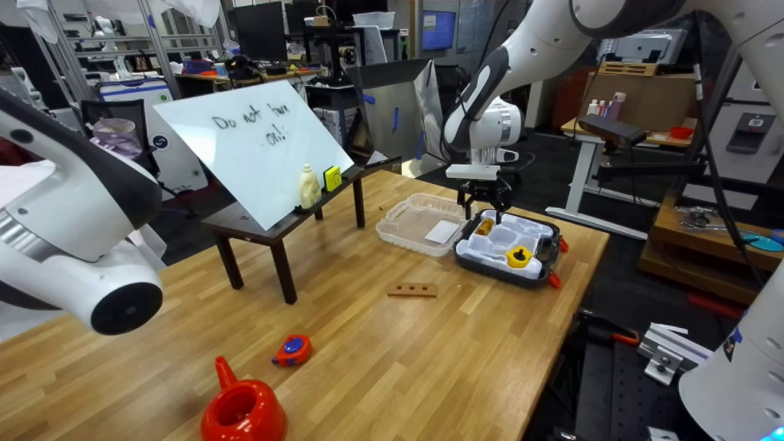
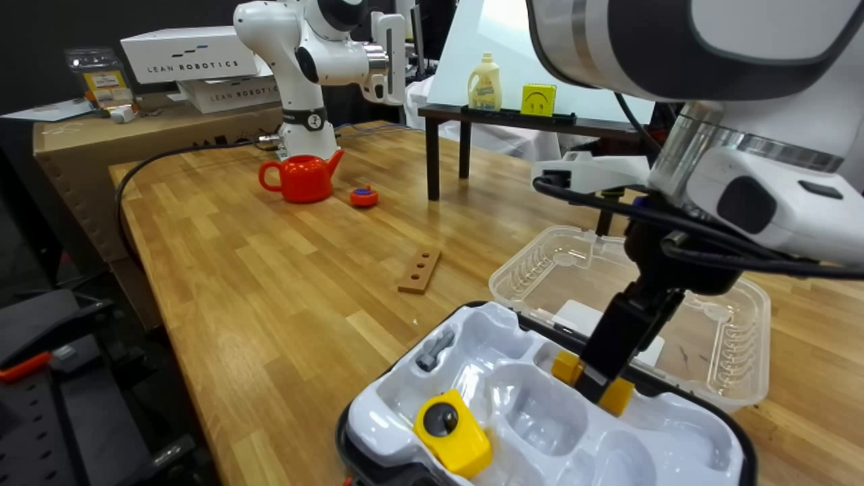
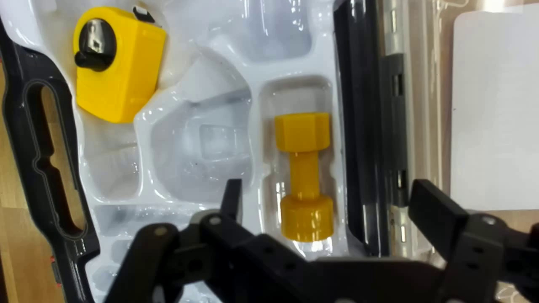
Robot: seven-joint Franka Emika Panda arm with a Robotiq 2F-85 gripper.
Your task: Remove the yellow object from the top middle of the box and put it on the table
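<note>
The yellow object, a yellow-orange bolt-like piece with two thick ends [image 3: 305,176], lies in a white compartment of the black box beside its hinge edge. It also shows in both exterior views [image 1: 485,227] [image 2: 565,368], partly hidden by a finger in one of them. The box [image 1: 496,274] [image 2: 732,428] has a white moulded insert and stands on the wooden table [image 1: 380,349]. My gripper [image 3: 330,193] is open and empty above the piece. In the wrist view one fingertip is left of the piece and the other is right, beyond the hinge edge. It also shows in both exterior views [image 1: 484,211] [image 2: 597,378].
A yellow tape measure [image 2: 459,435] and a grey bolt [image 2: 435,349] sit in the insert. A clear plastic container [image 1: 422,223] is against the hinge side. A brown wooden piece [image 1: 411,290], red tape measure [image 1: 293,350], red teapot [image 1: 245,410] and black side table [image 1: 282,226] stand on the table.
</note>
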